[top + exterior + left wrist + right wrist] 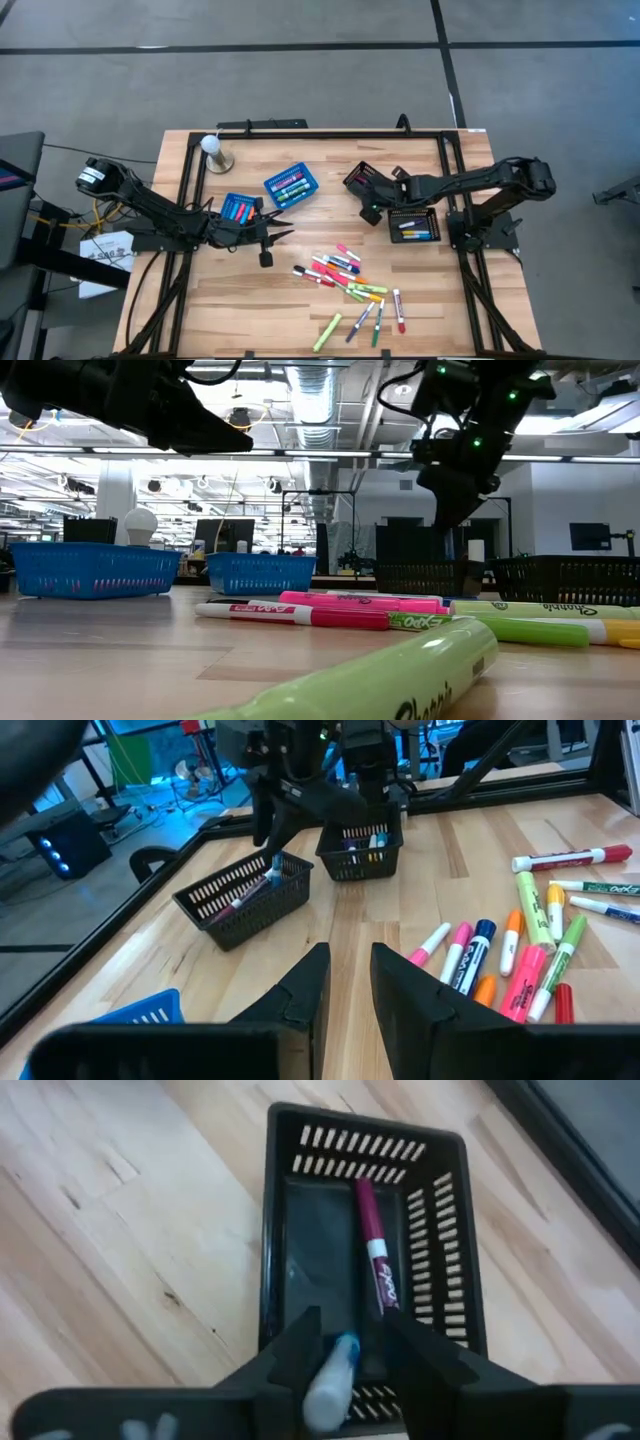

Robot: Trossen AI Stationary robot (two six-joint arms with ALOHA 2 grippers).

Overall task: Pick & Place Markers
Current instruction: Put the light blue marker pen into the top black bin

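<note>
The wooden table [250, 300] takes up most of the overhead shot, with two blue baskets [290, 185] toward its far left part and two black mesh baskets [413, 225] toward the far right. A loose bunch of markers [350, 285] lies near the front edge, roughly middle.

From above you can see into most of the baskets. The right wrist camera looks straight down into one black basket [440, 1210] with a dark red marker [372, 1250] lying inside. A blue-and-white marker [335, 1375] sits between the right gripper [350, 1350] fingers, which are partly spread, with gaps beside the marker, so I can't tell if it's gripped or let go.

The left gripper [348, 985] hovers over the table's left middle, fingers narrowly apart, nothing between them. Its camera shows pink, orange and green markers on the wood.
</note>
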